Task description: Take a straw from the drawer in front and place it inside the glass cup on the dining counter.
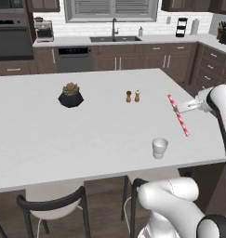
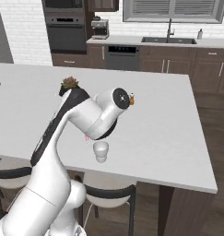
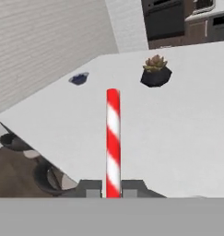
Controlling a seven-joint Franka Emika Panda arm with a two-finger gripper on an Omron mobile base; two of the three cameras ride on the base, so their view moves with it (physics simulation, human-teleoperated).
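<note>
Brown cabinets, a sink under a window and a wall oven lined the back of the kitchen you were working in, and the broad white surface (image 1: 86,135) of the dining island lay spread out below the arm. Your gripper (image 1: 179,111) was clamped on the straw (image 1: 178,115), jaws together around its striped shaft near the middle, so that part ran up and away from the fingers and the rest hung below toward the surface. In the hand view the straw (image 3: 113,138) rose straight out from between the fingertips, which suggests you held it crosswise so one end could be tipped down into an opening.

The glass cup (image 1: 159,148) stood upright on the surface, below the gripper and a little to its near side, close to the edge by the stools (image 1: 51,207). The straw's lower tip seemed to hang just beyond the cup and not over its mouth, though from these angles I could not be sure of the gap. In the right base view the cup (image 2: 101,151) sat just under the arm's wrist, which hid the hand itself.

Ahead of the gripper, well apart, a small succulent in a dark pot (image 1: 70,95) sat on the surface, with two little shakers (image 1: 132,96) nearer to it. They were out of your path. You would likely have needed to swing the straw more upright and bring its low end over the cup before letting go.
</note>
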